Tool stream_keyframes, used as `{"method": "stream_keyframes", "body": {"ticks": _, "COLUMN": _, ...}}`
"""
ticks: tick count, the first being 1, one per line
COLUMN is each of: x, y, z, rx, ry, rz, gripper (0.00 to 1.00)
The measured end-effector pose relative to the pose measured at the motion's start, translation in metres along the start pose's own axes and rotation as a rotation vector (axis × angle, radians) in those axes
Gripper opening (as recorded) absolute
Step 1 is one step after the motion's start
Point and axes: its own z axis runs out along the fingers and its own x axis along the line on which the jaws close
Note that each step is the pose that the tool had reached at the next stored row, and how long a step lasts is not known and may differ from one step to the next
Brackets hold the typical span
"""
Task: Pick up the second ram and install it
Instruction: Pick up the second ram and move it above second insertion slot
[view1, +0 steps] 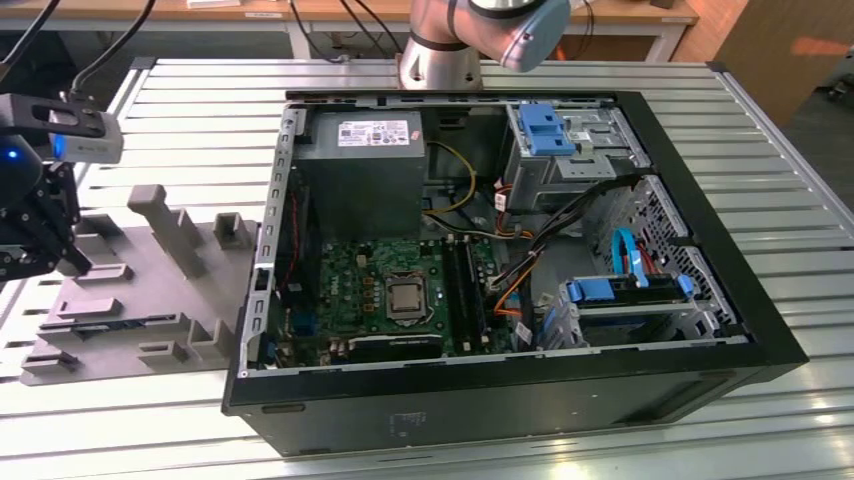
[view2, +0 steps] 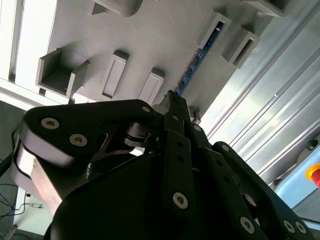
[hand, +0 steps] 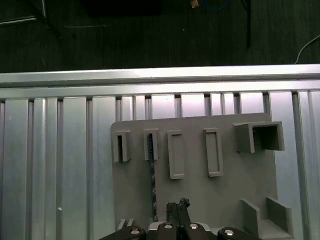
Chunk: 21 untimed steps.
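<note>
Standing on its long edge in a narrow slot of the grey holder (hand: 200, 200), the second ram (hand: 151, 180) is showing you just a thin, dark, straight strip, glinting bluish along its length in the second wrist view. One end is sitting between two small raised guide blocks. The gripper (hand: 178, 204) is hovering over the holder just beside the stick's other end, and whether it is touching the stick you cannot tell. Its black fingers are lying pressed together, pinching nothing.

The holder is looking like matte grey moulded plastic: a flat plate carrying rectangular upright pockets and open-sided boxes. It is resting on a table (view1: 174, 110) of ribbed, shiny metal slats.

In the exterior view you are seeing the holder at the exterior view's left of an open black computer case (view1: 534, 400) lying on its side. Inside the case:
- A green motherboard (view1: 360, 290) is lying flat, with a square metal processor socket (view1: 404, 293) in its middle.
- Long black memory slots (view1: 463, 290) are running just to the exterior view's right of the socket.
- A grey metal power supply box (view1: 358, 180) is sitting behind the board.
- Blue plastic drive latches (view1: 543, 130) and loose cables (view1: 625, 258) are filling the far side.
</note>
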Motion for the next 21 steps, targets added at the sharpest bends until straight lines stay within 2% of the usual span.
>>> {"method": "stream_keyframes", "body": {"ticks": 10, "x": 0.0047, "y": -0.0024, "z": 0.0128, "rx": -0.0003, "ry": 0.0004, "rz": -0.003, "gripper": 0.11}}
{"method": "stream_keyframes", "body": {"ticks": 21, "x": 0.0168, "y": -0.0042, "z": 0.0296, "rx": -0.0006, "ry": 0.0002, "rz": -0.005, "gripper": 0.11}}
